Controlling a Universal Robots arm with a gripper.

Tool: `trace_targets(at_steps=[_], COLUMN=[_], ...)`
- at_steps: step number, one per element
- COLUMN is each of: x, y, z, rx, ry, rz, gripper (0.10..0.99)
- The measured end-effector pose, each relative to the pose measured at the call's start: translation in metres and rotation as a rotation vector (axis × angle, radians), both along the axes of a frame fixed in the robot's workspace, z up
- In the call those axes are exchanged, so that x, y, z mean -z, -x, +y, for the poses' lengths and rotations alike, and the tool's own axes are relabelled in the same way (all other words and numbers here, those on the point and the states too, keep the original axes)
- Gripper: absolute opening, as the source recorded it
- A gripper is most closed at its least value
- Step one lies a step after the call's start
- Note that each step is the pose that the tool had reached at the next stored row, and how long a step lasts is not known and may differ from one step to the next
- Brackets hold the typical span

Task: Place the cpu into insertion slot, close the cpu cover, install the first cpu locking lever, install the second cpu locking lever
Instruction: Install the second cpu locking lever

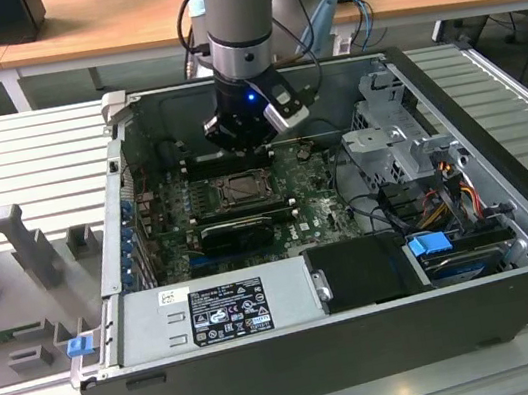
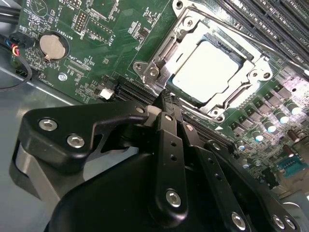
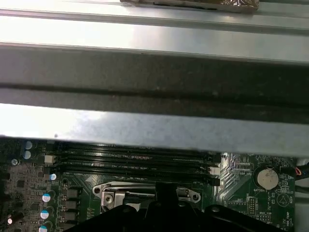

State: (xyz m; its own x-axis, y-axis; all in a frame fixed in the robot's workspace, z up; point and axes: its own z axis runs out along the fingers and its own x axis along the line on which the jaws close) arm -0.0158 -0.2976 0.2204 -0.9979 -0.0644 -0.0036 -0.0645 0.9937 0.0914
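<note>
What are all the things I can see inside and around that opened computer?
Computer case: one, dark grey, open on the slatted metal bench.
Motherboard: one, green, on the case floor.
Cpu: one, silver-grey, seated in the insertion slot.
Cpu cover: one, silvery frame, down around the cpu.
Coin battery: one, silver, on the motherboard.
Memory slots: several, black, beside the socket.
Power supply: one, grey, at the case's near side.
Drive cage: one, silvery, toward the exterior view's right.
Desk: one, wooden, behind.
Gripper: one, black, shut just beside the socket.
</note>
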Motion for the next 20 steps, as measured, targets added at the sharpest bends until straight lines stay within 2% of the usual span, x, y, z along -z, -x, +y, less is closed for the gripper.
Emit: trace_targets(at_steps=[2,5,7,11,15,18,20], x=[0.0,-0.0059,-0.0062,-0.0062,-0.0083,-0.0194,-0.0235], y=[0.0,0.0,-0.0001,-0.0001,-0.0001,-0.0001,-0.0001], z=[-0.0026,-0.003,-0.0032,-0.0118,-0.0126,-0.0127,-0.0128], rx=[0.0,0.0,0.0,0.001,0.001,0.001,0.001], ry=[0.0,0.0,0.0,0.0,0.0,0.0,0.0], rz=[-0.0001,0.0,-0.0002,-0.0001,0.0,0.0001,0.0001], gripper=[0.106,0.106,0.106,0.106,0.106,0.106,0.106])
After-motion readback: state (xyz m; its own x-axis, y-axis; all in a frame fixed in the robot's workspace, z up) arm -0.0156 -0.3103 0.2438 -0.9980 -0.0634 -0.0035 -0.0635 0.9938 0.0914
